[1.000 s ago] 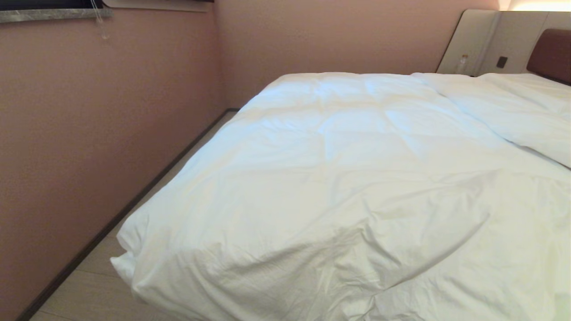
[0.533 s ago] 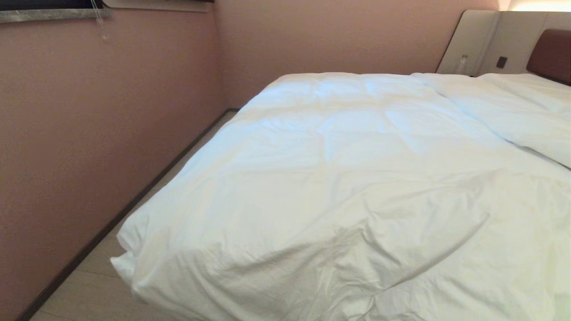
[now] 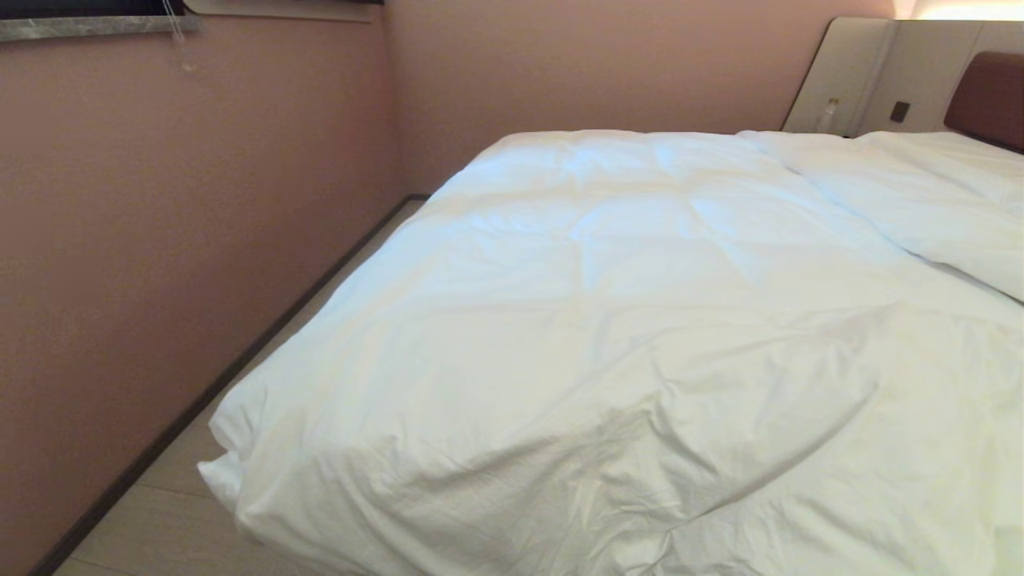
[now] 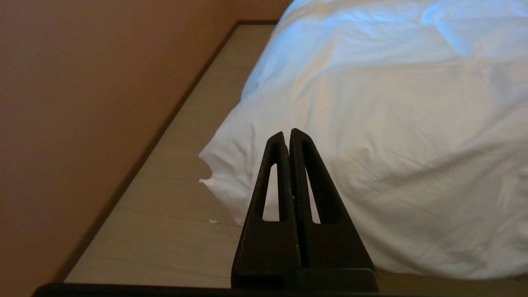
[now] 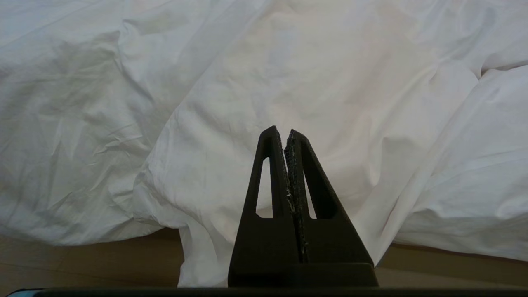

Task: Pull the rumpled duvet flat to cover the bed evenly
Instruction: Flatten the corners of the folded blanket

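Your left tool (image 4: 287,136) is pinched fully shut with nothing in it, hanging off the foot corner of the bed (image 3: 988,96), aimed at the duvet's corner above the floor (image 4: 165,231). That looks like a lineup for a corner grab, so you would need to open it first. Your right tool (image 5: 284,136) is likewise closed and empty, parked low at the near edge where folds spill toward the floor. The duvet (image 3: 608,304) covers most of the bed, its long axis running from the foot at the left toward the headboard at the right, the near side rumpled and bunched. The pillows (image 3: 936,200) lie at the far right.
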